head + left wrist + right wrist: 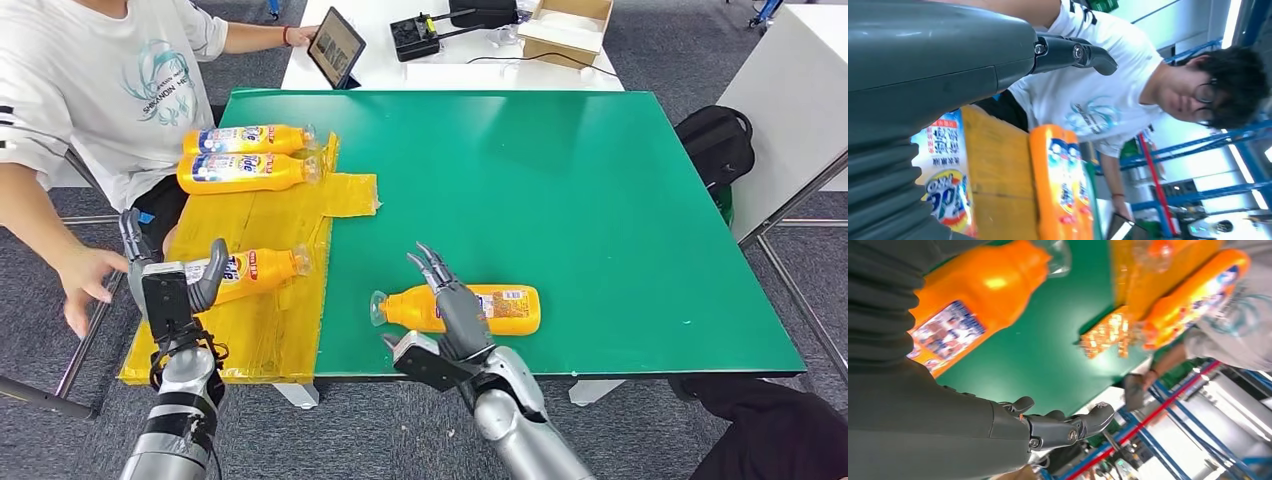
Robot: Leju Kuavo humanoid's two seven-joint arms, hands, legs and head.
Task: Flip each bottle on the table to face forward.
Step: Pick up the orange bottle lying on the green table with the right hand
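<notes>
An orange bottle point(500, 308) lies on its side on the green table point(560, 180), cap to the left, back label up; it is also in the right wrist view point(978, 295). My right hand point(450, 305) hovers over its middle with fingers spread, holding nothing. A second orange bottle point(255, 268) lies on the yellow sheet point(270, 330), front label up. My left hand point(165, 275) stands open just left of it, fingers raised. Two more bottles point(245, 140) point(245, 172) lie side by side at the sheet's far end, labels up.
A person in a white T-shirt point(110, 80) sits at the table's left side, one hand point(85, 280) close to my left hand. A white table behind carries a tablet point(336, 46) and a cardboard box point(568, 25). A black backpack point(715, 140) stands at the right.
</notes>
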